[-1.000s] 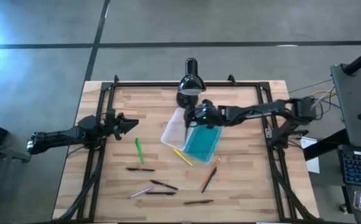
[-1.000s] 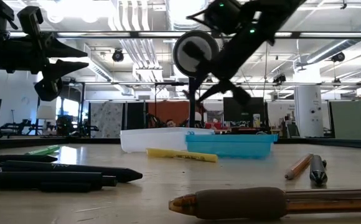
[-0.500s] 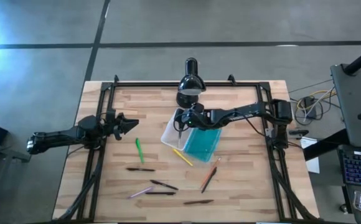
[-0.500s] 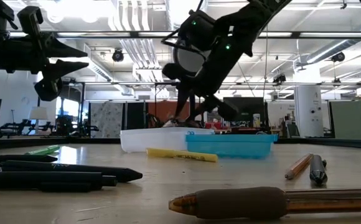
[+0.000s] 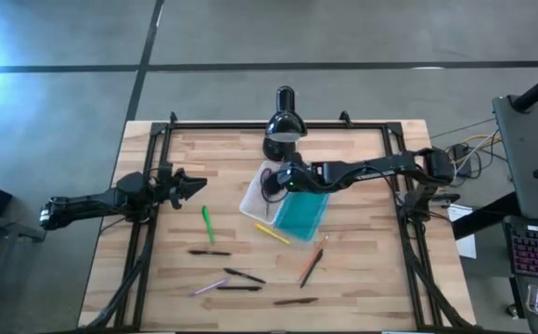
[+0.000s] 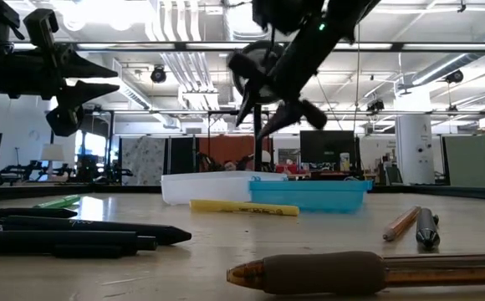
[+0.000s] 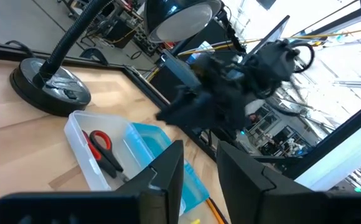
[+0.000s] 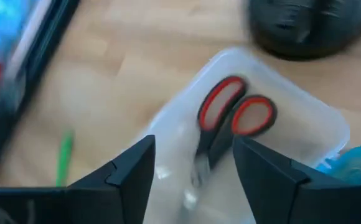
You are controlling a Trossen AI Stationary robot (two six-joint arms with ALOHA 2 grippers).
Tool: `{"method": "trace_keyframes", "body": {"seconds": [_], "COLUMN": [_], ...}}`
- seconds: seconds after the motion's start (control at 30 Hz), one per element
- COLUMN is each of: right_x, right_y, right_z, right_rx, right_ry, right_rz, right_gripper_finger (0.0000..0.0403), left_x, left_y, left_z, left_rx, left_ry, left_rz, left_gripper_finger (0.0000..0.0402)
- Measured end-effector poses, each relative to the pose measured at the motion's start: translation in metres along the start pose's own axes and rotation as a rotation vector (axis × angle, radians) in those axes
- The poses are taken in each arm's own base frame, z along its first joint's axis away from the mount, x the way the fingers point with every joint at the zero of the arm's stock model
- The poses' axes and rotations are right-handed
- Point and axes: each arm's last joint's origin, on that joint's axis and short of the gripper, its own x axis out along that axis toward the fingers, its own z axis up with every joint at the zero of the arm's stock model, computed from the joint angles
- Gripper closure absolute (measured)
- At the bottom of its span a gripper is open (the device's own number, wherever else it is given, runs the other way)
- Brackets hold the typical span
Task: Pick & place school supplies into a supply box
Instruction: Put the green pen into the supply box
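table: wooden top point(image 5: 362, 278) inside a black frame, lamp at the far edge
right arm: reaches across from the right side, right gripper point(image 5: 278, 182) up in the air over the clear tray; fingers spread wide with nothing between them, seen clearly in the right wrist view point(image 8: 187, 171)
left arm: parked at the left edge, left gripper point(image 5: 193, 186) off the table surface, well apart from the box; fingers a narrow gap apart, empty point(image 7: 199, 165)
lamp: black desk lamp point(image 5: 285, 125), round base at the far edge, shade just beyond the tray
box: clear tray point(image 5: 253, 199) mid-table, turquoise lid point(image 5: 301, 213) lying open flat right beside it, touching along one side
scissors: red-handled scissors point(image 8: 221, 127) lying flat inside the clear tray, handles toward the lamp base; also visible from the left wrist point(image 7: 103, 149)
yellow pen: yellow pen point(image 5: 271, 231) on the table just in front of the box, touching or nearly touching the lid's corner
green pen: green pen point(image 5: 207, 224) between the left gripper and the tray
orange pencil: orange pencil point(image 5: 315, 256) with a dark pen point(image 5: 309, 270) alongside, near side of the lid
rest: dark pens point(image 5: 224, 275), a pink one point(image 5: 210, 287) and a brown one point(image 5: 295, 301) scattered along the near part of the table
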Motion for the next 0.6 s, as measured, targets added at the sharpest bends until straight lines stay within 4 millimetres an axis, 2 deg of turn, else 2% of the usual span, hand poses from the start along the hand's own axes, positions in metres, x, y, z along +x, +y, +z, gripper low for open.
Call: {"method": "trace_keyframes", "body": {"seconds": [0.1, 0.23, 0.4, 0.53, 0.6], "right_x": [-0.019, -0.047, -0.071, -0.081, -0.082], "right_y": [0.000, -0.014, -0.028, -0.032, -0.034], "right_z": [-0.009, -0.017, -0.015, -0.011, -0.010], "right_rx": [-0.233, -0.384, -0.435, -0.447, -0.465], "right_ry": [0.142, 0.279, 0.310, 0.281, 0.280], "right_rz": [0.025, -0.084, -0.211, -0.244, -0.252], "right_gripper_finger": [0.0199, 0.0208, 0.0217, 0.0223, 0.0225], "left_x": [0.000, 0.000, 0.000, 0.000, 0.000], "left_y": [0.000, 0.000, 0.000, 0.000, -0.002], "left_z": [0.000, 0.000, 0.000, 0.001, 0.006], "left_rx": [0.000, 0.000, 0.000, -0.005, -0.108], "left_ry": [0.002, 0.003, 0.002, -0.021, -0.099], "left_rz": [0.002, 0.003, 0.002, 0.007, 0.012], "left_gripper_finger": [0.0321, 0.0321, 0.0321, 0.0321, 0.0321]}}
